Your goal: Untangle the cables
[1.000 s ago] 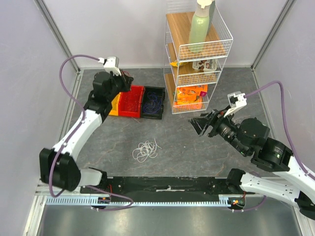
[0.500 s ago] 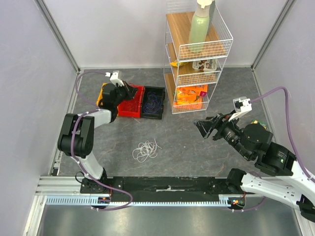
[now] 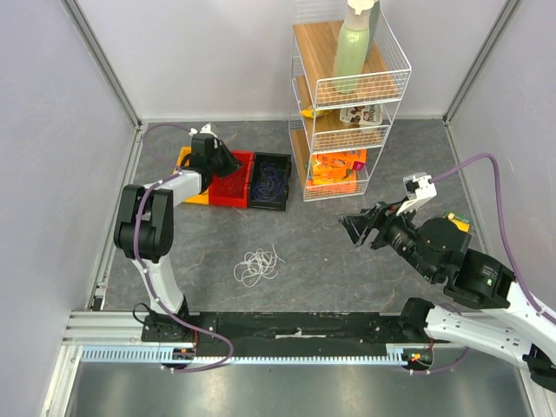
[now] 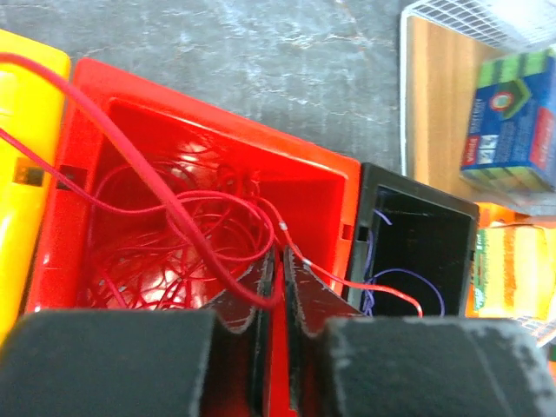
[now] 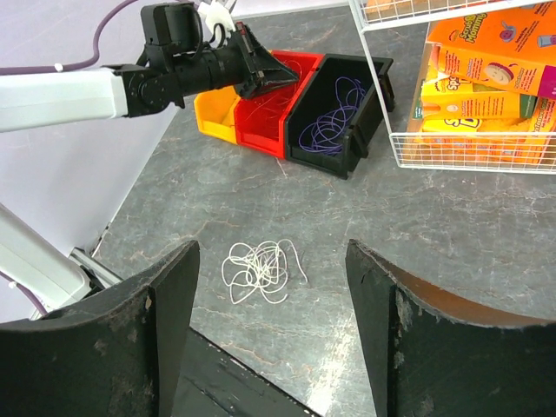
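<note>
Now | left gripper (image 4: 280, 261) seemingly pinching thin looped red cable (image 4: 130, 149) | right gripper (image 5: 271, 261) spread wide

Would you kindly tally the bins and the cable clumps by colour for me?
Yellow bin: 1
Red bin: 1
Black bin: 1
White clump: 1
Red clump: 1
Purple clump: 1
Total: 6

Top overhead; left wrist close, right wrist far; share red bin (image 4: 200, 148).
</note>
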Controlling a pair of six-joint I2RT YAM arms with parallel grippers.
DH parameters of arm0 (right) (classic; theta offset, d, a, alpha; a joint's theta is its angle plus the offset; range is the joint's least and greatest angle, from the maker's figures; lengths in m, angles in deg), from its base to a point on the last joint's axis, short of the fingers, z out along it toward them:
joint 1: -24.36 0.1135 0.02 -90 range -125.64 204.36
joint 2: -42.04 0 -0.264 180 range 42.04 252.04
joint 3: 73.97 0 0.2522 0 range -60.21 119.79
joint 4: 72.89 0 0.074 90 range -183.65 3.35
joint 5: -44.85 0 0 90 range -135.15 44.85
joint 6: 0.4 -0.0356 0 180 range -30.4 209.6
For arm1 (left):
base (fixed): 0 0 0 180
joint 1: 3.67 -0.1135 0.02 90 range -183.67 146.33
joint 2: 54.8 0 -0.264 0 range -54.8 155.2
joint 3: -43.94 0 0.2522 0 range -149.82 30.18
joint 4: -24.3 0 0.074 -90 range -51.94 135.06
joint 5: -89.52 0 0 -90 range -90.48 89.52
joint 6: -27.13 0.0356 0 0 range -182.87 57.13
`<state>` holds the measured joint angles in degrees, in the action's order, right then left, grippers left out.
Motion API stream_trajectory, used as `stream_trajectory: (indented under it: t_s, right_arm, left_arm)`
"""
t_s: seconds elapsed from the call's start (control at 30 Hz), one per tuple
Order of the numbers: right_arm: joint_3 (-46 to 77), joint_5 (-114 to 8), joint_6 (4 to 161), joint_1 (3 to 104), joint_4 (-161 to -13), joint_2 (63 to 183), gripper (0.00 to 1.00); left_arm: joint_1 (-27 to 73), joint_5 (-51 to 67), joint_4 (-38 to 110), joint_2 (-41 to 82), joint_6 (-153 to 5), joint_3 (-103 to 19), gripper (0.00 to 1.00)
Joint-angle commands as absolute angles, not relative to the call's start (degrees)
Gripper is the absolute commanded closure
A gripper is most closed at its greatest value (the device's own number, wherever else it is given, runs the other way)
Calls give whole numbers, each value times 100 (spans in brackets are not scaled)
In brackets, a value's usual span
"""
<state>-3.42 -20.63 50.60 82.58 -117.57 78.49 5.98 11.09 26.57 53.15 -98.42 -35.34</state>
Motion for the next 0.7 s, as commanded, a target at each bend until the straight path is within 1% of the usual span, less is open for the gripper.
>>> stream_trajectory:
  t_s: [0.0,0.13,0.23,0.3,0.43,0.57,0.6,0.63,0.67]
  right_arm:
    - [-370,-1966,5049,8246,-11680,7825,25]
    - [-378,-1948,5058,8246,-11671,7843,25]
    - [-378,-1957,5066,8246,-11671,7878,25]
    - [-422,-1983,5049,8246,-11627,7887,25]
    - [-510,-2018,5014,8237,-11601,7860,25]
    - [-545,-2045,4996,8246,-11601,7843,25]
    - [-546,-2028,5013,8246,-11601,7834,25]
    - [-563,-2027,4996,8246,-11592,7825,25]
    - [-572,-2019,5005,8246,-11583,7808,25]
  left_arm:
    - [574,726,4032,5340,-9935,-4180,80]
    - [574,532,4587,4980,-9882,-4330,60]
    - [521,602,4965,4682,-9821,-4374,51]
    - [460,602,5150,4471,-9794,-4348,42]
    - [398,567,5256,3830,-9838,-4058,32]
    - [188,330,5405,3232,-10328,-3497,25]
    - [39,312,5510,3109,-10757,-3338,27]
    - [-136,425,5606,3029,-11153,-3198,32]
    - [-356,679,5625,2976,-11522,-3014,41]
